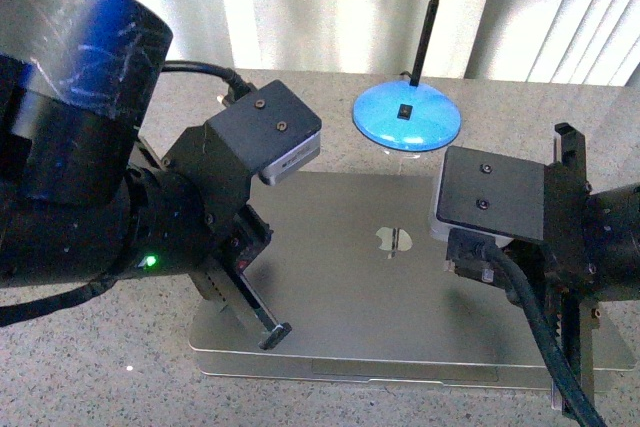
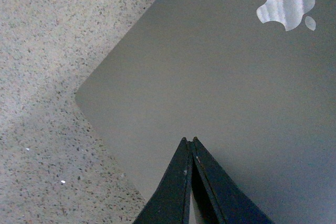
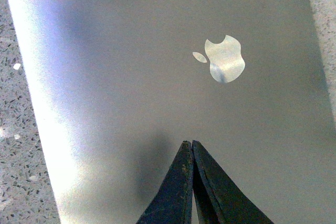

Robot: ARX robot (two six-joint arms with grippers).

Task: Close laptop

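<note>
We hold the left claw (image 2: 189, 141) and right claw (image 3: 188, 142) pinched shut, empty, above the flat laptop (image 1: 400, 297) lid, likely as blunt pushers.

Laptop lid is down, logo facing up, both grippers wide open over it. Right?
Not open: the wrist views show the left gripper and right gripper shut, fingertips together. The laptop lid is down, logo up, grippers over it.

In the front view the left arm (image 1: 100, 177) and right arm (image 1: 560, 237) hid parts of the laptop (image 1: 380, 297), its near right corner in view right of the cable (image 1: 530, 317). Both wrist views cropped its lid. The lamp pole (image 1: 430, 17) ran off the top edge.
</note>
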